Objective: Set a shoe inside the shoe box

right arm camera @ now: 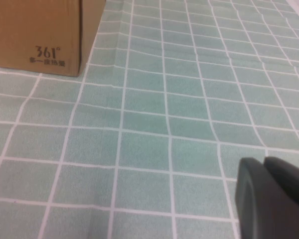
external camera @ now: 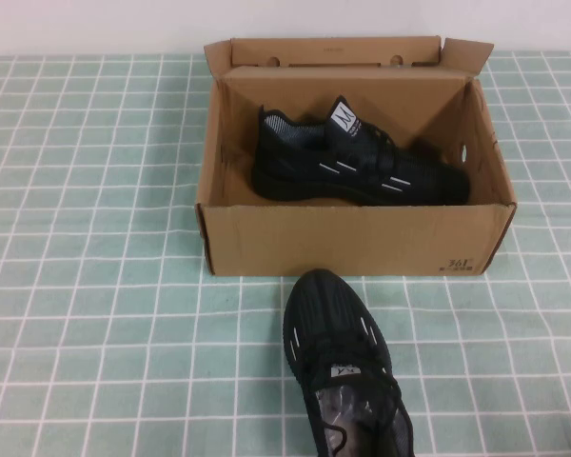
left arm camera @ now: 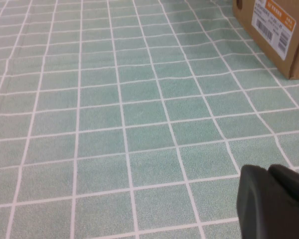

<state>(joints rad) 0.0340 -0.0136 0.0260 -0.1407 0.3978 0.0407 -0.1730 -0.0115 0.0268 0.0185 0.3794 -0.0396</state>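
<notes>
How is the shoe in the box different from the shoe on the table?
The shoe in the box lies sideways, its toe toward the robot's right; the shoe on the table points its toe at the cardboard box. The boxed one shows its side stripes; the outside one shows its laces and opening from above. Both are black. The left gripper and right gripper hang over bare tablecloth, touching neither.

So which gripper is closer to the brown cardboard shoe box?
Right, probably. The right gripper hovers over the green checked tablecloth just off the brown cardboard shoe box's front right corner. The left gripper is off its left side, with more tiles between.
</notes>
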